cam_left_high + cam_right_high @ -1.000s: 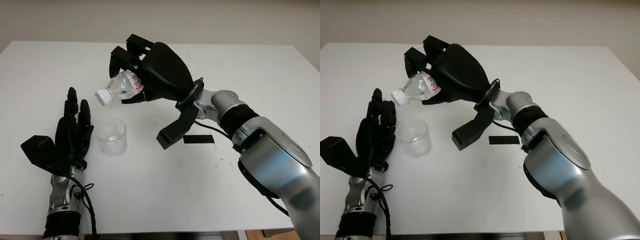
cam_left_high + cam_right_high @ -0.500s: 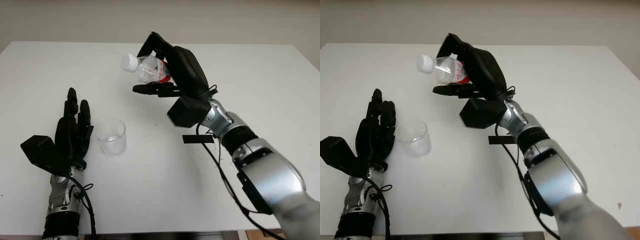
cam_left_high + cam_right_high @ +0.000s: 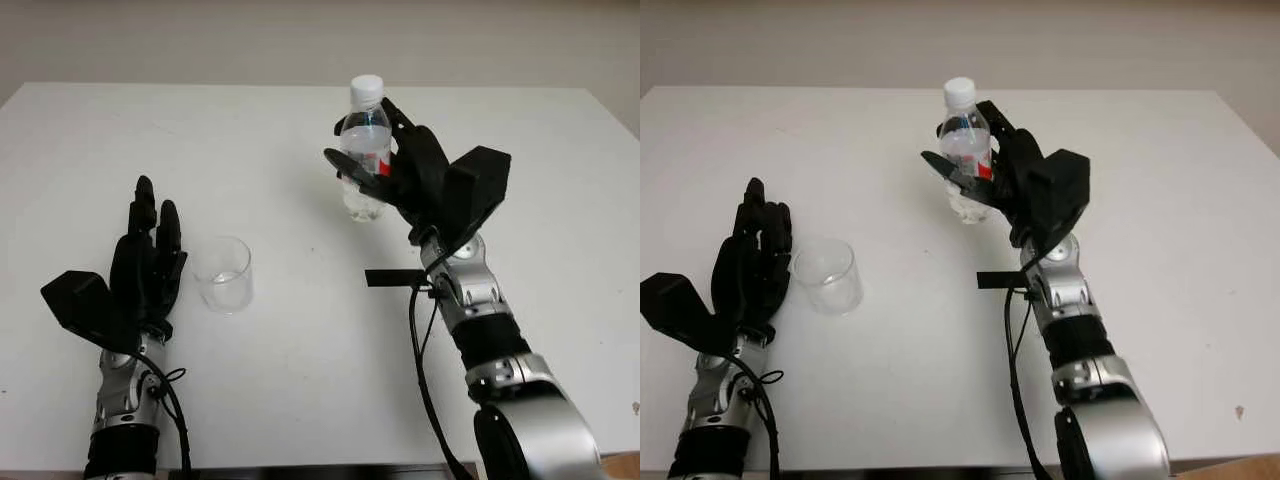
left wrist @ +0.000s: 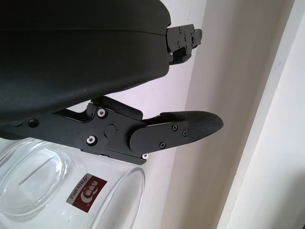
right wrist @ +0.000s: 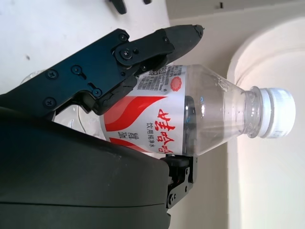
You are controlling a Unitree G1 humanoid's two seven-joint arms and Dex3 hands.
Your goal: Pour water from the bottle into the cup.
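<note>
Left hand [image 3: 140, 275] open at 8 o'clock, just beside the cup [image 3: 223, 273] on the desk [image 3: 300, 380]. Further back at 1 o'clock, right hand [image 3: 415, 180] with fingers [image 5: 157, 45] wrapped round the upright bottle [image 3: 365, 150]. Cap on, seen plainly up close from the wrist. Could slip while being set down.

White table [image 3: 300, 380], clear cup [image 3: 223, 274], black strip [image 3: 397, 278]

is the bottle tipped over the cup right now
No, the bottle stands upright in the right robot hand, well to the side of the cup.
</note>
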